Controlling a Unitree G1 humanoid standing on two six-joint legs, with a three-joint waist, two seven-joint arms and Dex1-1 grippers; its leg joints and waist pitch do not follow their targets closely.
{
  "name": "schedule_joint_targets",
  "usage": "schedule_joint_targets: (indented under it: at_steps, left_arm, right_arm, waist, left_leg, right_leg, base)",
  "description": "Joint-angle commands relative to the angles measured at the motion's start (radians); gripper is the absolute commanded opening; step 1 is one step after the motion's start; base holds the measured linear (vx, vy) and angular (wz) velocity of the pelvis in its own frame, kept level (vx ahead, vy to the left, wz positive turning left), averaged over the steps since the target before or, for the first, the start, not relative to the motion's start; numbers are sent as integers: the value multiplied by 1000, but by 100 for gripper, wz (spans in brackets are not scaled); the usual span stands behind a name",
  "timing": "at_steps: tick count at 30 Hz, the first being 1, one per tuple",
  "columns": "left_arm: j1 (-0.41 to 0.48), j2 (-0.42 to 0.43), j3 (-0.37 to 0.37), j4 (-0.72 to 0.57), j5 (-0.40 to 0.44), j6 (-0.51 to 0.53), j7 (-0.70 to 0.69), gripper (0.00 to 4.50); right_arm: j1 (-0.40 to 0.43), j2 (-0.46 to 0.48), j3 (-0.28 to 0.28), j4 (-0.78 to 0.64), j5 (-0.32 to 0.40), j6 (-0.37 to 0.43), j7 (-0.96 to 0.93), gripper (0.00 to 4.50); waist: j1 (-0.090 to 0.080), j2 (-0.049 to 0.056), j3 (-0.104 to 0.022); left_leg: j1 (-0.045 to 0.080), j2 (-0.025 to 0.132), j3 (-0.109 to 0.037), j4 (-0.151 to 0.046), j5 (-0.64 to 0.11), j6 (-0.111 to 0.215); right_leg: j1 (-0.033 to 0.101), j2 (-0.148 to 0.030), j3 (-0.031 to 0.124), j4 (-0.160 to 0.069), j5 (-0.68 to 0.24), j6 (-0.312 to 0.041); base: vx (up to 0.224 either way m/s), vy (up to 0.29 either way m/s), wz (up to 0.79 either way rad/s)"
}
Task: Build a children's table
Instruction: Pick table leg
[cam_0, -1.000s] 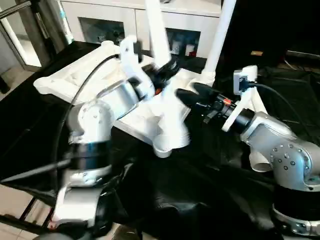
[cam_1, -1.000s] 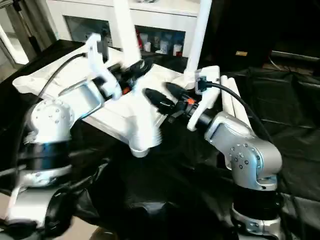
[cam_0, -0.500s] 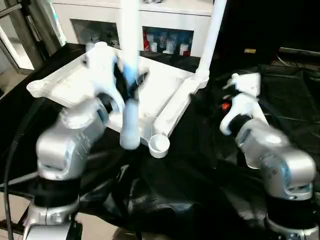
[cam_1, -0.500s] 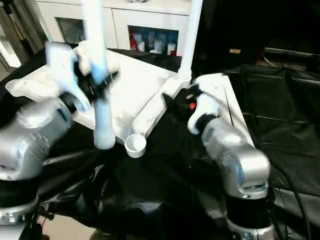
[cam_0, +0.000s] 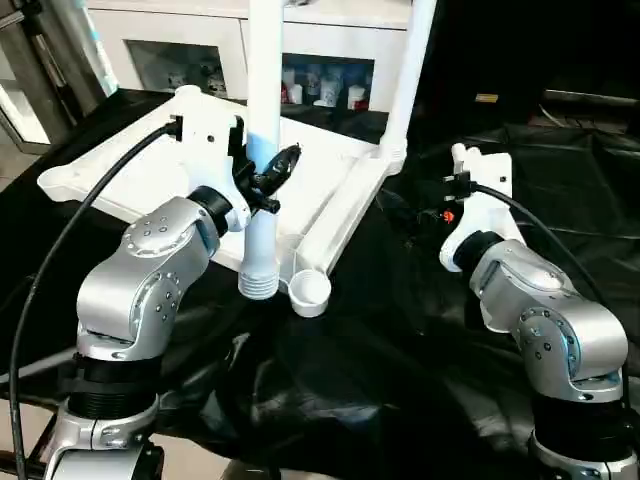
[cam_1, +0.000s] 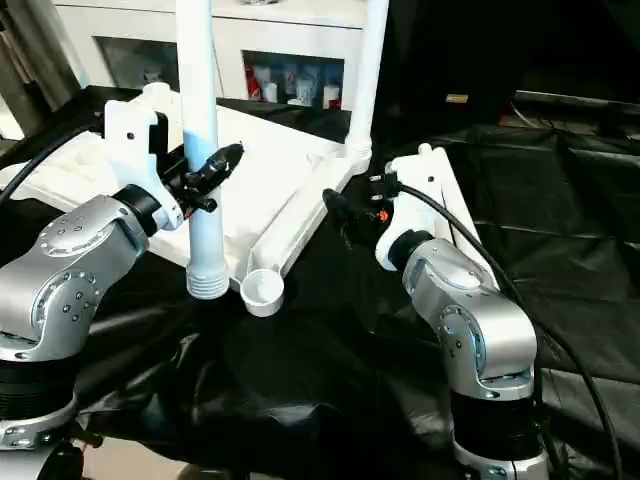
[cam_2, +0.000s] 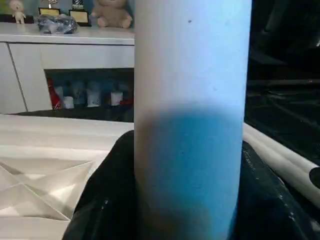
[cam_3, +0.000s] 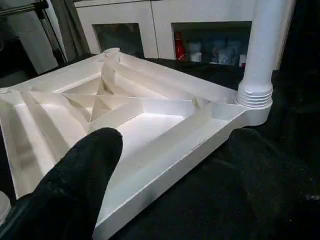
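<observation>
- White tabletop (cam_0: 150, 175) lies ribbed side up on black-draped table (cam_0: 400, 380).
- Left gripper (cam_0: 268, 178) clamped on an upright leg (cam_0: 262, 120); ribbed lower end just beside the empty near corner socket (cam_0: 309, 291).
- Another leg (cam_1: 368, 80) stands in far corner socket.
- Right gripper (cam_1: 335, 207) near the tabletop's edge, holding nothing; finger gap: cannot tell.

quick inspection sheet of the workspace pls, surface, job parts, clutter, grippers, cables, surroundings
surface: black-draped work table, cloth wrinkled.
job's things: tabletop lies ribbed side up; one leg stands in its far corner socket; near corner socket empty; held leg upright beside it, threaded end down; spare legs lie beside the right arm.
clutter: nothing seen.
grippers: left gripper shut on the held leg; right gripper empty, open.
cables: black cable arcs over the left arm.
surroundings: white cabinet behind.
</observation>
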Motion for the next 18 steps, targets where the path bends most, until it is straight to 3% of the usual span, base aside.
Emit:
schedule_joint_targets:
  at_steps: [1,18]
  left_arm:
    - [-17,4,-1,-17,3,-1,1,185]
    - [-17,4,-1,-17,3,-1,1,185]
  right_arm:
    - [-4,-2,-2,-10,-5,-4,-3,393]
    - [-4,-2,-2,-10,-5,-4,-3,393]
  waist:
    - [-1,7,-77]
    - [-5,7,-73]
  left_leg:
    - [26,21,-15,-69,-302,-60]
    - [28,21,-15,-71,-329,-62]
  right_leg:
    - [35,-51,43,-88,-285,-93]
    - [31,-52,43,-93,-326,-84]
  base:
    - [0,0,0]
    - [0,0,0]
